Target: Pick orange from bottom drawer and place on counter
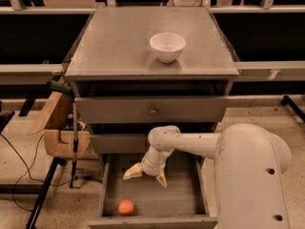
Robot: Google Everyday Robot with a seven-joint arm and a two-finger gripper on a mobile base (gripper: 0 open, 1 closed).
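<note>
The orange (126,207) lies on the floor of the open bottom drawer (186,202), near its front left corner. My gripper (147,176) hangs over the drawer's middle, above and to the right of the orange, apart from it. Its two yellowish fingers (133,171) are spread open and hold nothing. The counter (114,42) is the grey cabinet top above, with a white bowl (167,46) on it at the right of centre.
My white arm and body (248,175) fill the lower right and leave the drawer's right side mostly in view. A cardboard box (57,128) and a stand with cables are on the floor at the left. Dark rails run behind the cabinet.
</note>
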